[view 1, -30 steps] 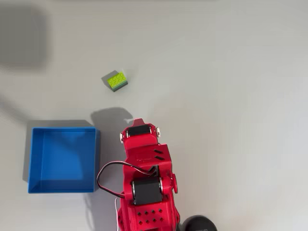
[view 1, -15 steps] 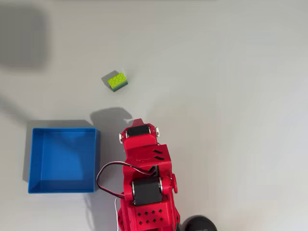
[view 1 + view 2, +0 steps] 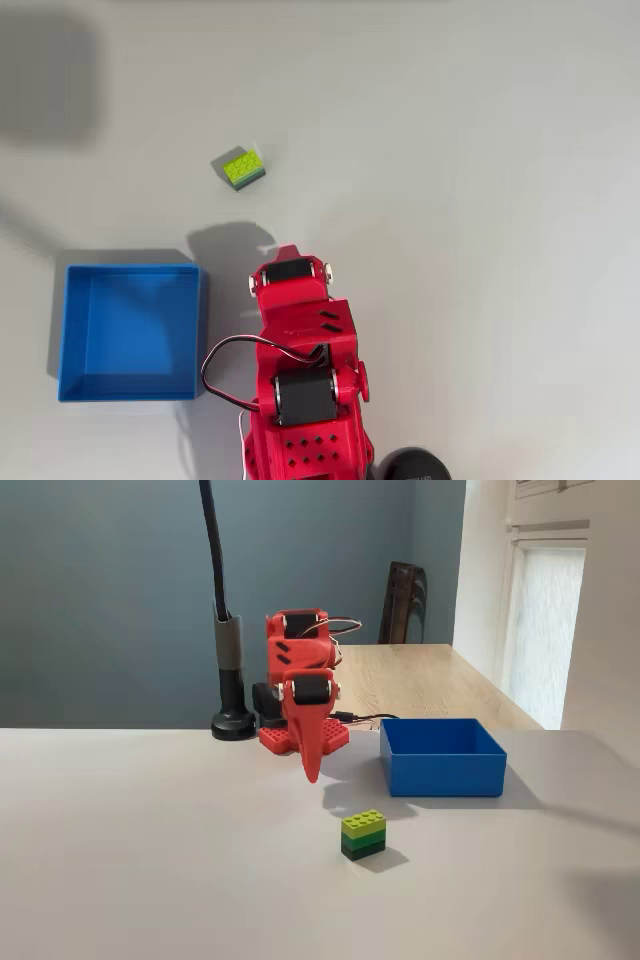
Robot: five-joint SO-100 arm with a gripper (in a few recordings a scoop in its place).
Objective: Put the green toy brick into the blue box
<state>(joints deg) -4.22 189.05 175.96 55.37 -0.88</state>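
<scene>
The green toy brick (image 3: 244, 168) sits alone on the pale grey counter (image 3: 480, 150), lime studs up, with darker green sides showing in the fixed view (image 3: 363, 835). It stands upright and is turned slightly askew to the edges of the overhead view. Nothing touches it.

The blue box (image 3: 130, 331) lies well apart from the brick, lower and to the left in the overhead view, and behind and to the right of it in the fixed view (image 3: 442, 756). Its inside looks bare, and its low walls rest flat on the counter.

The red arm (image 3: 302, 380) stands just beside the box. In the fixed view the tool (image 3: 311, 770) points downward, tapering to a narrow red tip that hangs above the counter, behind the brick and left of the box. The jaws appear pressed together with nothing between them. Beside the arm, a black lamp stand (image 3: 232, 680) rises from a round foot.
</scene>
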